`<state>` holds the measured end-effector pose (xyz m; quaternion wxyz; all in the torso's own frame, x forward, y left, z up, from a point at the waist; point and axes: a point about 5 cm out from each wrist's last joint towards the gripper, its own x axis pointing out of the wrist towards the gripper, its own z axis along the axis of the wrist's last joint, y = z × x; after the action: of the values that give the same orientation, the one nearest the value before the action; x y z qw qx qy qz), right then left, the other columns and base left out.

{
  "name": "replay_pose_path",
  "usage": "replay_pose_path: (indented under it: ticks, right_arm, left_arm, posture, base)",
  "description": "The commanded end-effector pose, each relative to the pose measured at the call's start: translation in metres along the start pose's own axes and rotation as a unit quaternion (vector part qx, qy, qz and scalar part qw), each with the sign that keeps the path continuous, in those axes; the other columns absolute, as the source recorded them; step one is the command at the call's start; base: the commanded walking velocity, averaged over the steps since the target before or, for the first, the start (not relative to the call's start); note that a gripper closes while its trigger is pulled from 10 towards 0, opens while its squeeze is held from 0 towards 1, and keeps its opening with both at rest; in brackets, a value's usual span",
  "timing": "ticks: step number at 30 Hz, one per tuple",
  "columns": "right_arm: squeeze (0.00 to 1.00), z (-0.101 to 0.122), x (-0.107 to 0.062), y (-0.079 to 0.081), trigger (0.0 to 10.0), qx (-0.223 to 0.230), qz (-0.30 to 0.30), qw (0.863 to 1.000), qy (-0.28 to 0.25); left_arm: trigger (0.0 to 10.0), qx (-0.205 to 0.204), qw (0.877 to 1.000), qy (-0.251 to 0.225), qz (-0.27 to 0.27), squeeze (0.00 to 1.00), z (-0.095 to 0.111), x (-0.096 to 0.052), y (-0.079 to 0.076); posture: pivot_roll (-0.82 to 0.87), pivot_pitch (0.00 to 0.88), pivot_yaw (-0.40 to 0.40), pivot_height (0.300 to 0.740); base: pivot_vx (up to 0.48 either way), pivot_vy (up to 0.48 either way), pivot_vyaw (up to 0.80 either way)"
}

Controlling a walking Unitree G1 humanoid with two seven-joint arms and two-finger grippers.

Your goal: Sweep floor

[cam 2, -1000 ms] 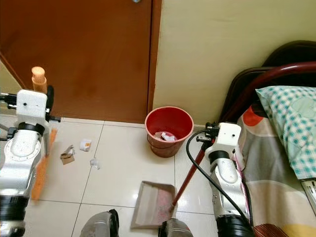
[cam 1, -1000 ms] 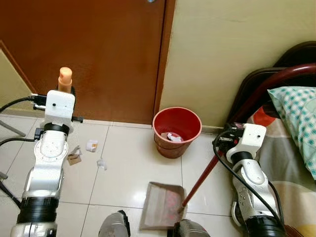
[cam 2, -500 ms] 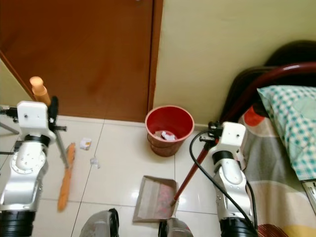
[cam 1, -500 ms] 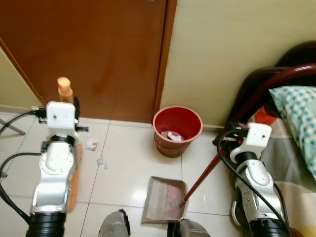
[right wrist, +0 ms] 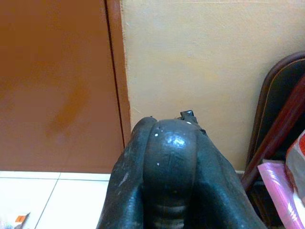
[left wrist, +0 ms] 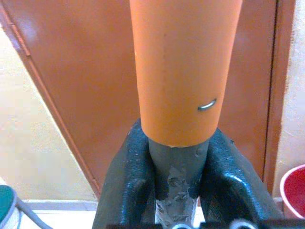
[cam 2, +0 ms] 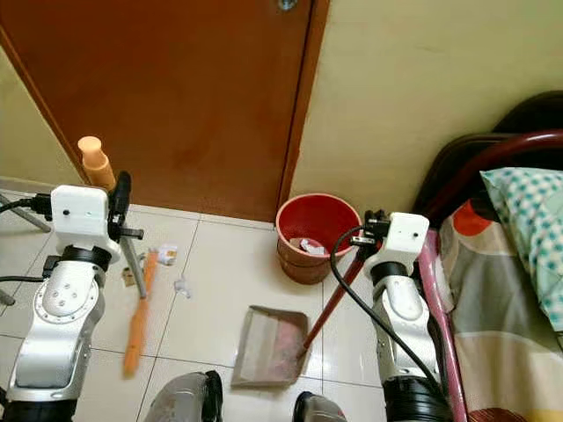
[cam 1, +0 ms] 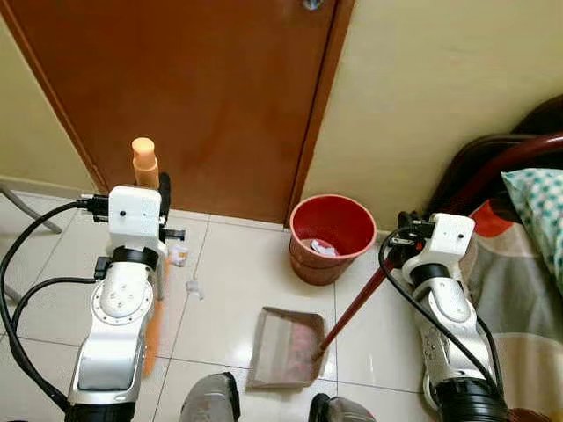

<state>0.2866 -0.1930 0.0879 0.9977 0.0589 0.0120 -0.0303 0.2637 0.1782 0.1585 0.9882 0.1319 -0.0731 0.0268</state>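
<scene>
My left gripper (left wrist: 175, 160) is shut on the grey shaft of a broom, just under its orange handle grip (cam 1: 143, 160). The broom's orange brush (cam 2: 138, 321) rests on the tiles beside my left arm. Small bits of paper litter (cam 2: 165, 256) lie just beyond the brush, near the door. My right gripper (right wrist: 170, 157) is shut on the black top end of the dustpan's red handle (cam 1: 352, 303). The brown dustpan (cam 1: 283, 347) sits flat on the floor in front of my feet. Behind it stands a red bin (cam 1: 332, 236) with some trash inside.
A brown door (cam 1: 202, 97) and a yellow wall close off the far side. At the right stands a bed (cam 1: 519, 290) with a dark red frame and a checked pillow. A thin metal leg (cam 1: 22, 202) shows at the far left. My feet (cam 1: 211, 406) are at the bottom edge.
The view has shifted, showing more door. My left arm has carried the broom to the right, bringing the brush closer to the litter. The dustpan has stayed about where it was.
</scene>
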Motion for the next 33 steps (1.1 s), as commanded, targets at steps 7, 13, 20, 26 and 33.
replay_pose_path:
  ticks: [7,13,20,26,33]
  right_arm:
    - [0.00,0.001,0.001,-0.004,10.0,-0.002,-0.014,1.000,-0.010]
    - [0.00,-0.002,0.002,-0.003,10.0,-0.004,-0.013,1.000,-0.007]
    - [0.00,-0.003,0.005,-0.002,10.0,-0.005,-0.014,1.000,-0.007]
    - [0.00,-0.003,0.005,0.001,10.0,-0.002,-0.018,1.000,-0.010]
    - [0.00,0.004,0.012,0.002,10.0,-0.003,-0.024,0.999,-0.027]
  left_arm:
    - [10.0,-0.001,1.000,-0.014,-0.020,0.00,0.006,-0.007,-0.013]
    - [10.0,-0.005,0.999,-0.014,-0.030,0.00,0.006,-0.006,-0.019]
    - [10.0,-0.006,0.999,-0.009,-0.037,0.00,0.001,-0.005,-0.023]
    - [10.0,-0.007,0.999,-0.009,-0.042,0.00,0.001,-0.005,-0.025]
    - [10.0,0.009,0.998,-0.035,-0.045,0.00,0.009,-0.002,-0.025]
  posture:
    - [0.07,0.055,-0.055,0.740]
    - [0.07,0.031,-0.057,0.740]
    - [0.07,0.015,-0.053,0.740]
    - [0.07,0.019,-0.041,0.740]
    - [0.06,0.023,-0.028,0.740]
  base:
    - [0.000,0.324,0.00]
    - [0.000,0.340,0.00]
    - [0.000,0.374,0.00]
    - [0.000,0.376,0.00]
    - [0.000,0.100,0.00]
